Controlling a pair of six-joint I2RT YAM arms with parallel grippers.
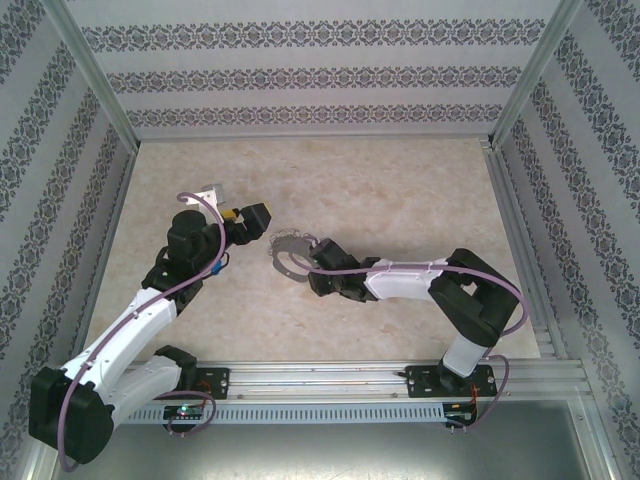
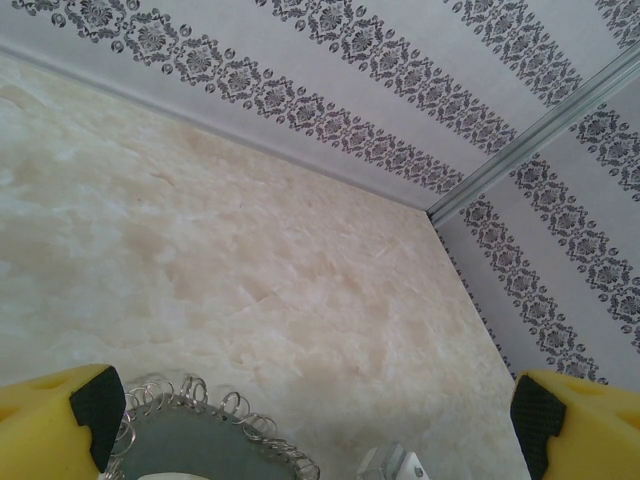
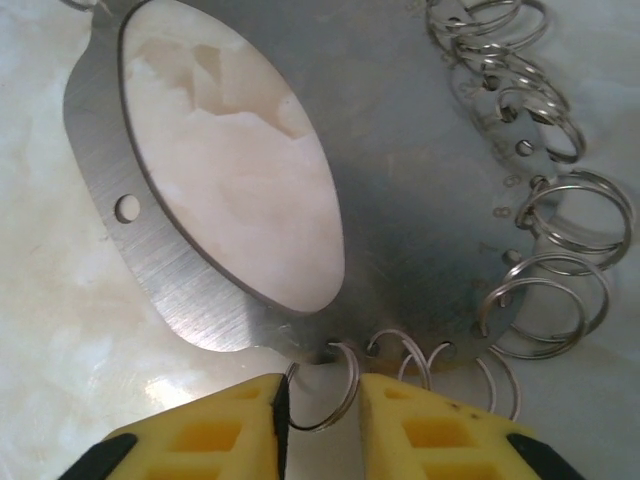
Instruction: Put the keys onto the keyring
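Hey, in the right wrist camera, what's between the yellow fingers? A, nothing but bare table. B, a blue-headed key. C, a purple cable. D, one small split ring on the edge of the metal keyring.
D: a small split ring hanging off the edge of the keyring sits in the gap between the fingers of the right gripper.

Keyring [image 3: 400, 180]: laid flat on the table [image 1: 400, 200], near its centre.
Left gripper [image 2: 316, 410]: open, off toward the keyring's 10 o'clock, high above the table.
Right gripper [image 3: 322, 415]: placed at its 4 o'clock, one edge ring bracketed between the fingers.
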